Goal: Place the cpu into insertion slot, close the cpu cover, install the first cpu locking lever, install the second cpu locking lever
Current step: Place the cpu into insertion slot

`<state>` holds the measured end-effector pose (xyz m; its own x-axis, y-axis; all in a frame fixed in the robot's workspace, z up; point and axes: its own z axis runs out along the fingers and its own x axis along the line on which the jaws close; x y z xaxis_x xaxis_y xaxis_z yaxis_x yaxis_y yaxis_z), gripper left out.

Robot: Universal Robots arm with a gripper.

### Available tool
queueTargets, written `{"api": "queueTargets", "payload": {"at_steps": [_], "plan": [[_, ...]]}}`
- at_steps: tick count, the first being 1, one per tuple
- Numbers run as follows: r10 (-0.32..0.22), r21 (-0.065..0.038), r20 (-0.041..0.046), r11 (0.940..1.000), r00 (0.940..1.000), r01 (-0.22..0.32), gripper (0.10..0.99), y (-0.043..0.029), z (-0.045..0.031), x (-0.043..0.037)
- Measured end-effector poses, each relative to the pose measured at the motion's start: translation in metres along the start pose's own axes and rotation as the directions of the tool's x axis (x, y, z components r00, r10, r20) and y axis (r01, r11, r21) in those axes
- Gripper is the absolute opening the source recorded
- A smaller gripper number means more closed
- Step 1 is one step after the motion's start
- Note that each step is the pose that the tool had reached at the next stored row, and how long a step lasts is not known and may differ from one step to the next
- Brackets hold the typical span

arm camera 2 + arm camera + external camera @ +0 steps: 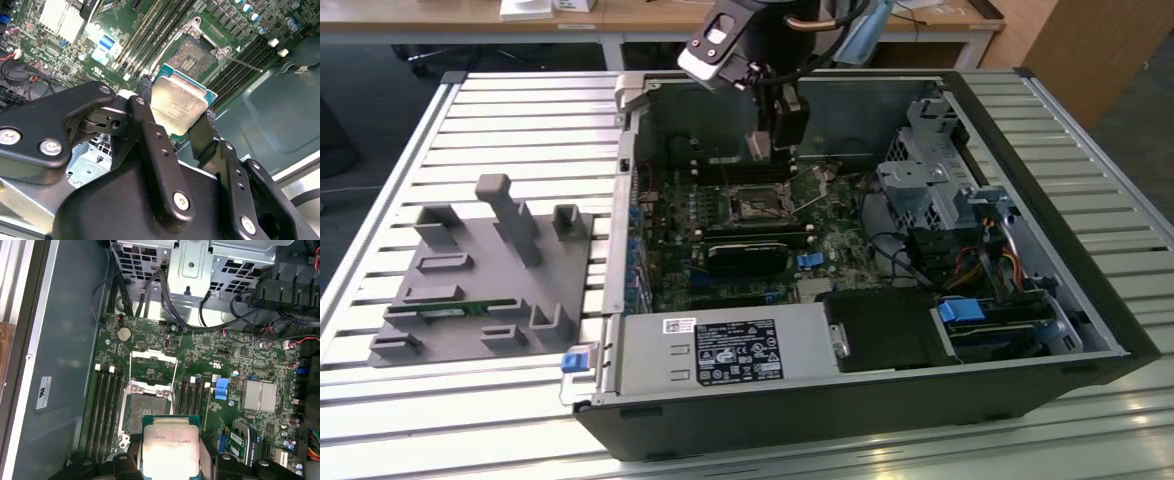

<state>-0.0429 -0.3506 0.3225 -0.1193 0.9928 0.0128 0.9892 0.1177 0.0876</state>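
Note:
My gripper point(774, 148) hangs inside the open computer case, above the green motherboard. It is shut on the cpu point(178, 102), a flat silver-grey square chip with green edging, pinched by two opposite edges between black fingers point(145, 107). The insertion slot point(146, 411) lies open just beyond the cpu point(170, 449), with its dark contact field bare. The cpu cover point(152, 356), a silvery frame, is swung back away from the slot. A thin metal locking lever point(246, 63) sticks out beside the insertion slot point(192, 54). The slot point(754, 205) sits below and slightly nearer than the gripper in the exterior view.
Long black memory slots point(102, 410) flank the socket on both sides. A drive cage point(941, 185) with cables fills the case at the exterior view's right. The power supply point(720, 352) is at the front. A grey fixture point(480, 270) stands on the slatted table outside the case.

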Motion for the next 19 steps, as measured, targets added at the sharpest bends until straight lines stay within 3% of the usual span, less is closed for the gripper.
{"api": "queueTargets", "payload": {"at_steps": [3, 7, 8, 19], "plan": [[0.009, 0.0, 0.0013, 1.0, 1.0, -0.009, 0.541, -0.0005, 0.0043, 0.0], [0.042, 0.0, 0.0094, 0.9991, 0.9991, -0.042, 0.541, -0.0009, 0.0089, 0.0], [0.082, -0.001, 0.0212, 0.9966, 0.9964, -0.082, 0.541, -0.0016, 0.0171, -0.0001], [0.082, -0.001, 0.0207, 0.9966, 0.9964, -0.082, 0.541, -0.0021, 0.0224, -0.0001]]}}
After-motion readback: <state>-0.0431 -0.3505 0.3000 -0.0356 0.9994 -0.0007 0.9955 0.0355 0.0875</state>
